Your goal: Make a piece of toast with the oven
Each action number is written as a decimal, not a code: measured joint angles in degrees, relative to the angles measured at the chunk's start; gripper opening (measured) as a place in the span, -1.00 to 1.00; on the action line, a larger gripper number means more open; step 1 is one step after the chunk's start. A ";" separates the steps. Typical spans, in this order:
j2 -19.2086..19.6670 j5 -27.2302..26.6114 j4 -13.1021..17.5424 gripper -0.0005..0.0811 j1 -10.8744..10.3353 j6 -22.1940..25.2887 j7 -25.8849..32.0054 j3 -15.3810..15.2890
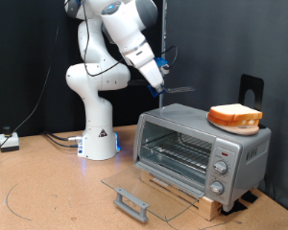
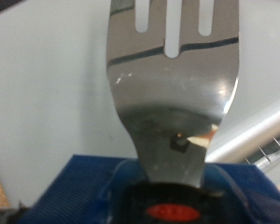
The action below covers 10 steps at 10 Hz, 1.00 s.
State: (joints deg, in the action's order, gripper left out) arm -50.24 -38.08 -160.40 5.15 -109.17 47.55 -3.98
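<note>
The silver toaster oven [image 1: 197,144] stands on a wooden base at the exterior view's right. Its glass door [image 1: 149,185] is folded down flat and the wire rack [image 1: 178,149] inside looks bare. My gripper [image 1: 158,81] hovers above the oven's top left corner. It is shut on a spatula [image 1: 180,89] with a black handle, whose slotted metal blade [image 2: 173,84] fills the wrist view. A thick bread slice on a pinkish-beige dish [image 1: 235,117] sits on the oven's roof.
Two round knobs [image 1: 221,170] are on the oven's right panel. The door's grey handle [image 1: 131,202] juts out over the table. A black stand [image 1: 252,91] rises behind the oven. The robot's white base [image 1: 98,134] and cables [image 1: 5,142] are at the left.
</note>
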 joint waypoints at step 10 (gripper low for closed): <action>8.02 10.23 2.99 0.13 10.14 -2.47 3.25 7.23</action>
State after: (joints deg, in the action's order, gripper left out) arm -42.21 -27.85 -157.42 15.29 -111.63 50.80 3.25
